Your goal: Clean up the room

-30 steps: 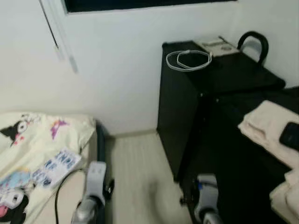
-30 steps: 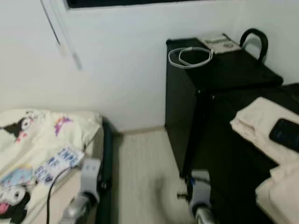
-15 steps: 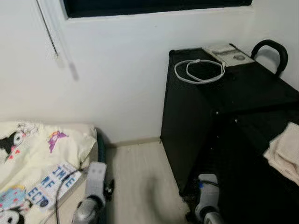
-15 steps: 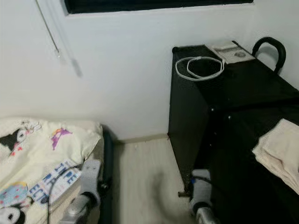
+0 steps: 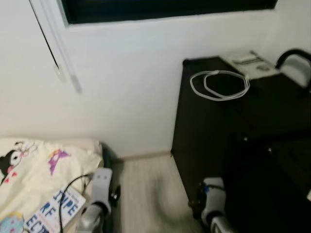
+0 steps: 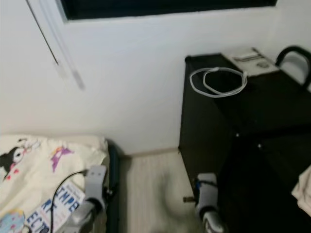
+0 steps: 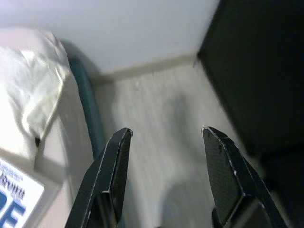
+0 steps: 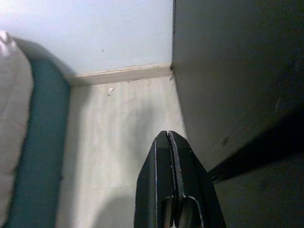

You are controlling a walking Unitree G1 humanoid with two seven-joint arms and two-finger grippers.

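Observation:
A coiled white cable [image 5: 219,84] lies on top of a tall black cabinet [image 5: 204,141] at the right, with a pale booklet [image 5: 252,62] and a curved black handle [image 5: 294,57] behind it. At the left is a bed with a cartoon-print cover [image 5: 34,170], and a blue-lettered book lies on it. Both silver arms hang low: the left arm [image 5: 99,194] by the bed's edge, the right arm [image 5: 214,199] against the cabinet's foot. My left gripper [image 7: 166,133] is open over bare floor. My right gripper [image 8: 167,135] is shut with nothing in it.
A strip of pale wood floor [image 5: 146,189] runs between the bed's teal edge [image 7: 90,114] and the cabinet, ending at a white wall [image 5: 126,87] under a dark window [image 5: 160,7]. A blind cord [image 5: 51,43] hangs at the left. A corner of cream towel [image 6: 305,187] shows at the far right.
The camera has turned left and risen: the cabinet has slid right in the picture and the folded towels with the phone have left it. Both arms hang as before.

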